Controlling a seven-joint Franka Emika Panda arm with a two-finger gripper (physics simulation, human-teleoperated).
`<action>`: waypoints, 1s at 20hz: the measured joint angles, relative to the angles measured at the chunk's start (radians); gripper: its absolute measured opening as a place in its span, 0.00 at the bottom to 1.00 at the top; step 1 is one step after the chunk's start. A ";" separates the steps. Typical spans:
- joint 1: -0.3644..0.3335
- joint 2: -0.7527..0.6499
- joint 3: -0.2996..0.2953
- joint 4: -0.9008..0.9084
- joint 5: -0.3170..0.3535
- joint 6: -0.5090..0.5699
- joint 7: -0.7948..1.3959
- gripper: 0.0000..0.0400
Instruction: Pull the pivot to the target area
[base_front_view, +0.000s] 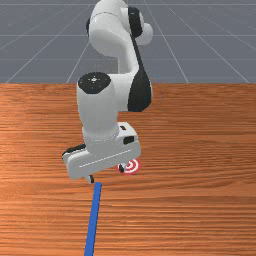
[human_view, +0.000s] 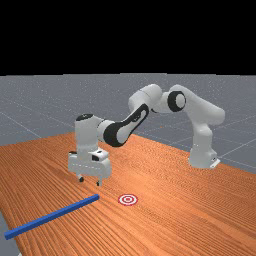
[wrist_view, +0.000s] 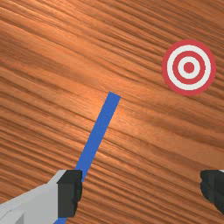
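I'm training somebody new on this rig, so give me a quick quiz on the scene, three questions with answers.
1. True or false: the fingers stand apart.
2. Which colours does the round target have? A) green and yellow B) red and white C) blue and black
3. Fill in: the target lies to the front view's ____ of the blue bar.
Key: 1 true; 2 B; 3 right.

Rounded white arm links (base_front_view: 100, 117); round black cap (base_front_view: 94, 82), upper left of centre; white end effector (base_front_view: 106, 173), black fingertips (wrist_view: 68, 192).
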 joint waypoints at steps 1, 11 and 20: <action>-0.069 -0.178 0.027 -0.323 -0.025 0.140 -0.011 1.00; -0.135 -0.661 -0.023 -1.099 0.104 0.468 0.344 1.00; -0.078 -0.372 -0.031 -0.602 0.090 0.253 0.306 1.00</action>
